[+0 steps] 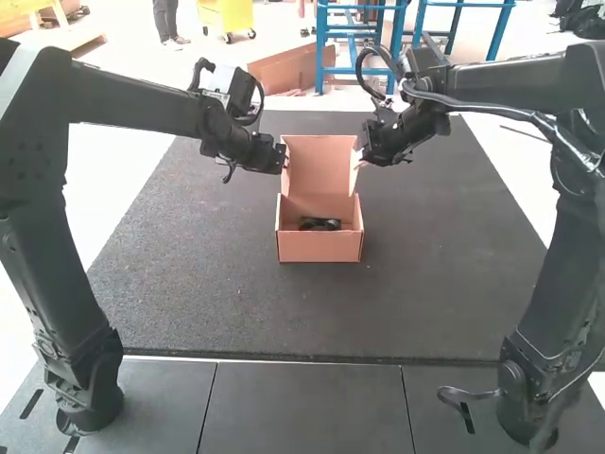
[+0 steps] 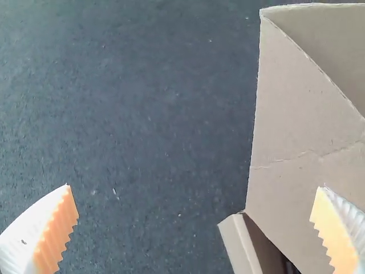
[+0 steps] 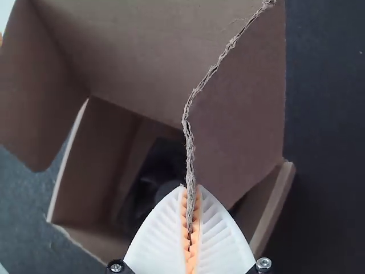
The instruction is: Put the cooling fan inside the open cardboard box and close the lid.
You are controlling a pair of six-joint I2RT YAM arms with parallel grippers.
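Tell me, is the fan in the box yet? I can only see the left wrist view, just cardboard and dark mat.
Observer: Yes. In the high view the cooling fan lies at the bottom of the cardboard box.
Operator: Is the other arm holding anything?
Observer: Yes. The right arm's jaws are shut on the torn edge of the lid's side flap.
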